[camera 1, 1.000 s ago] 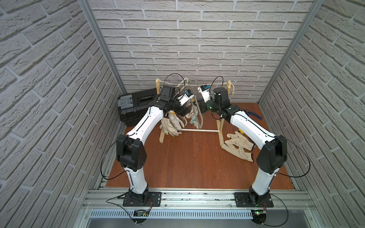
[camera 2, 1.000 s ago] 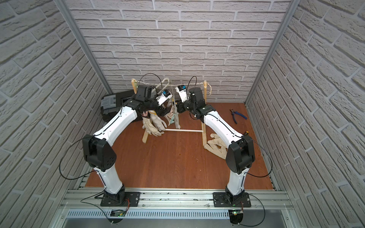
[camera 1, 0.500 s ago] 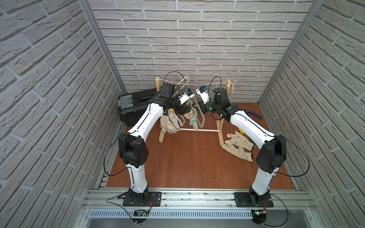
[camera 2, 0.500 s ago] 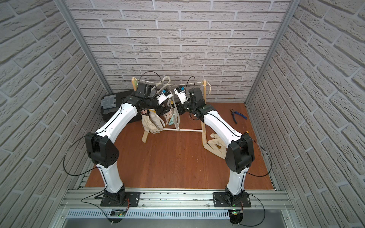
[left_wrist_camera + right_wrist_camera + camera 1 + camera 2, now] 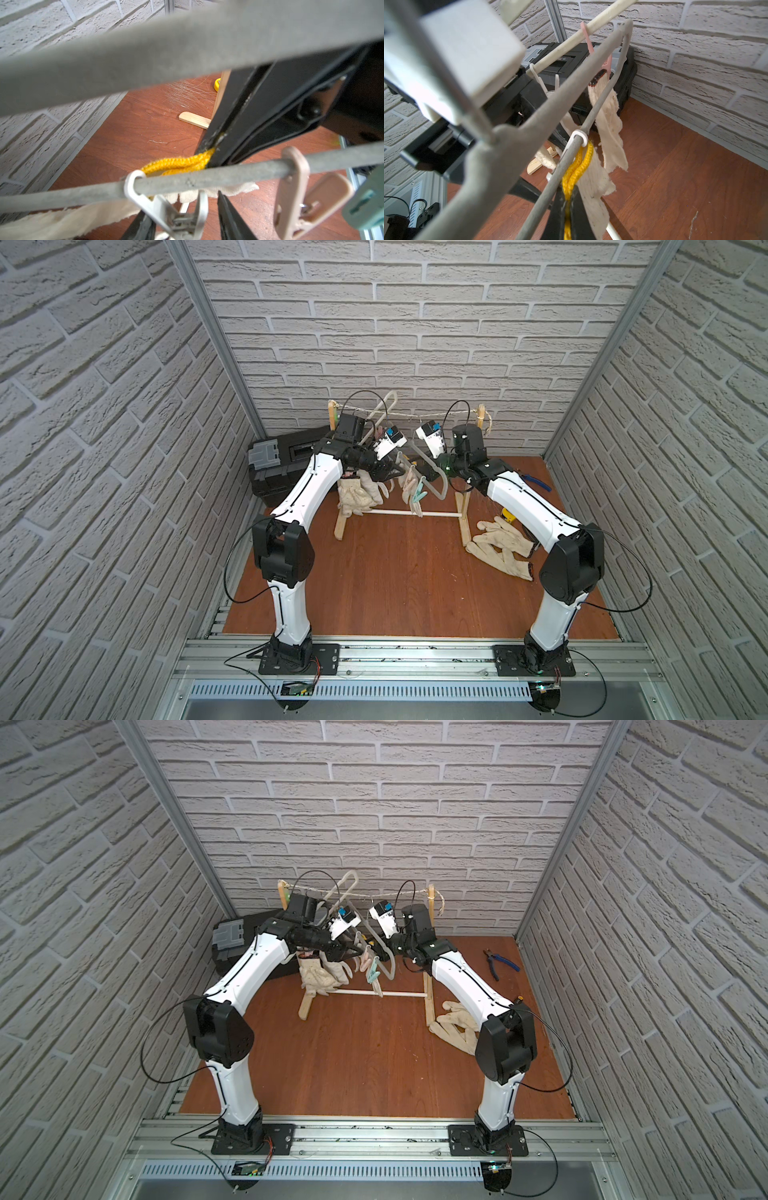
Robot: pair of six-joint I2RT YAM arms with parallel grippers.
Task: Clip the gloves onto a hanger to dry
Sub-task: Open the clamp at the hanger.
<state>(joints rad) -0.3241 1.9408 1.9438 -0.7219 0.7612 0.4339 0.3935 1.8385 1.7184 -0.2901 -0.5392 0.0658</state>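
- Right gripper (image 5: 568,193): jaws clamped on a glove (image 5: 593,187) by its yellow cuff, just under the hanger (image 5: 508,141) bar.
- Left gripper (image 5: 182,216): jaws astride the white clip (image 5: 158,207) on that bar; whether they grip it cannot be told.
- Step, likely: clipping this glove. Next: squeeze the clip open and feed the cuff in.
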